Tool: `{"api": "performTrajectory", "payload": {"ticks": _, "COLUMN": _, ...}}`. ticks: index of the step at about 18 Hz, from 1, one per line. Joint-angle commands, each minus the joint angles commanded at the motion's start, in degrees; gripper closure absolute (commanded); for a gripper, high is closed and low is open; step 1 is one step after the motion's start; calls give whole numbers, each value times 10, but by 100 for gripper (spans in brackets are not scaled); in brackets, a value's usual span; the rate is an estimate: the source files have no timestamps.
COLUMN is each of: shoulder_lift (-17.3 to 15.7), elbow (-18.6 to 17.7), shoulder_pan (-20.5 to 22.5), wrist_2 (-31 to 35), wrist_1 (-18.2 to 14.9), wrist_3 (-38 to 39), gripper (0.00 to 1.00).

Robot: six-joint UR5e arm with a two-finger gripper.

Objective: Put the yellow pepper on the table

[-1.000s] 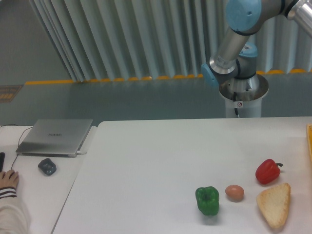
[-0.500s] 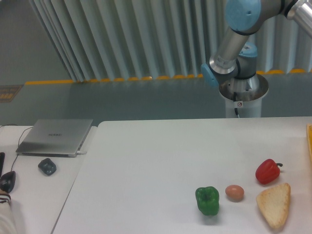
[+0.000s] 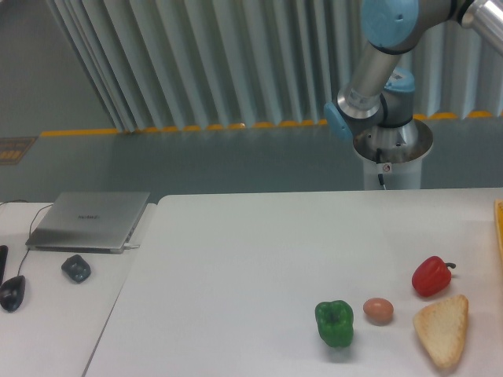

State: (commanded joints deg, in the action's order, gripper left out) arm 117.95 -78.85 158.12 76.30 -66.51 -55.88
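Note:
The yellow pepper is out of view. The white table (image 3: 236,267) fills the lower middle and right of the camera view. Only the robot arm's base (image 3: 391,145) and its blue elbow joints (image 3: 389,20) show at the upper right. The arm runs out of the frame at the top right, so the gripper is not in view.
A green pepper (image 3: 335,323), a brown egg (image 3: 378,309), a red pepper (image 3: 431,276) and a slice of bread (image 3: 442,330) lie at the table's front right. A yellow-orange edge (image 3: 499,228) shows at the far right. The adjoining desk holds a grey laptop (image 3: 90,221), a dark small object (image 3: 76,268) and a mouse (image 3: 12,293).
A person's hand and sleeve at the lower left have pulled out of the frame, uncovering the mouse. The arm's upper joint has shifted slightly.

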Motion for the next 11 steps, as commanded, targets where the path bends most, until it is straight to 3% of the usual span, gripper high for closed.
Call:
{"api": "performTrajectory", "payload": {"ticks": 5, "shoulder_lift": -37, "elbow": 12, "shoulder_pan": -3, "wrist_2": -4, "wrist_1": -64, "wrist_3": -120, "gripper": 61}}
{"api": "performTrajectory", "payload": {"ticks": 11, "shoulder_lift": -54, "elbow": 17, "shoulder_pan": -54, "wrist_2": -3, "wrist_1": -112, "wrist_3": -124, "gripper": 60}}
